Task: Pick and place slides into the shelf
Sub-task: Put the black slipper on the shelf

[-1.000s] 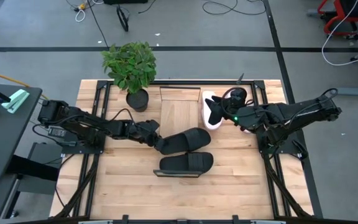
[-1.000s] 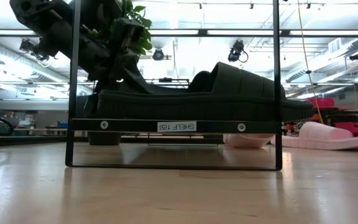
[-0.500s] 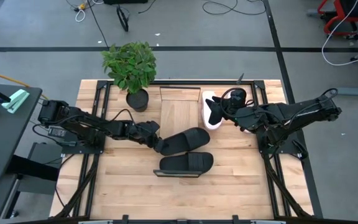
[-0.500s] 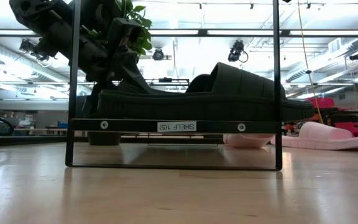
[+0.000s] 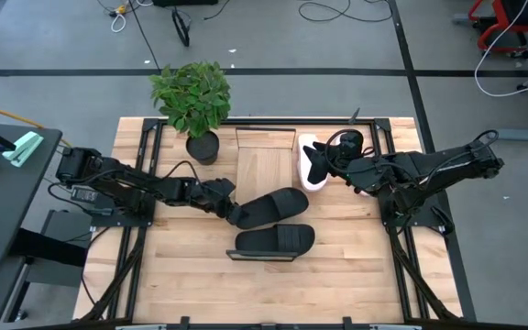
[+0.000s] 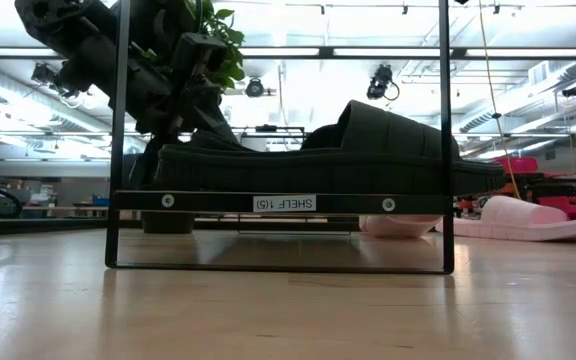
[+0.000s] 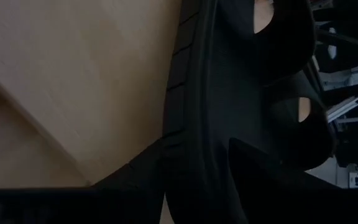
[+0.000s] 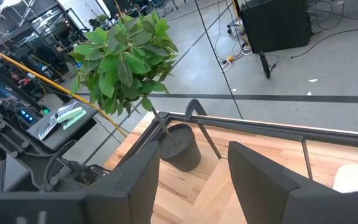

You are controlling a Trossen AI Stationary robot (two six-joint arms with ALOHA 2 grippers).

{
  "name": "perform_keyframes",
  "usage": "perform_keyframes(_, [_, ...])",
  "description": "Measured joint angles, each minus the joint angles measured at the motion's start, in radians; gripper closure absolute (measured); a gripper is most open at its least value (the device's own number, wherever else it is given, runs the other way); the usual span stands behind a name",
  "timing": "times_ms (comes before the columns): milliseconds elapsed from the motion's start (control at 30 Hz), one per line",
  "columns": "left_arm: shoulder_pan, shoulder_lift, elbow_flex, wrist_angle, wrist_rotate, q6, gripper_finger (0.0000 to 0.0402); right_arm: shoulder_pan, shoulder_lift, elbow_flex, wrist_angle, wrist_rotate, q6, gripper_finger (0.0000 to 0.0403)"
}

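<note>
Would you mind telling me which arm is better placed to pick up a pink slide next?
The right: its gripper hovers high above the pink slides, while the left gripper sits at the black slide.

The room is bright. Long ceiling lights [image 6: 388,52] shine white along the top of the low view and glare a bit. The black slide [image 6: 328,160] there looks like a dark shape against them. The left wrist view is dim and blurry. The table [image 5: 191,275] shows soft, short shadows.

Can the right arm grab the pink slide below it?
Probably yes. The right pincer is open and hovers high above the pink slide, with nothing between them.
</note>
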Motion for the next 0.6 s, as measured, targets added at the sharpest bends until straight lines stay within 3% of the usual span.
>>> perform_keyframes(600, [0.083, -0.001, 0.0, -0.064, 0.09, 0.024, 0.0154, 0.0, 0.0, 0.0, -0.02, 0.0, 0.0, 0.0206])
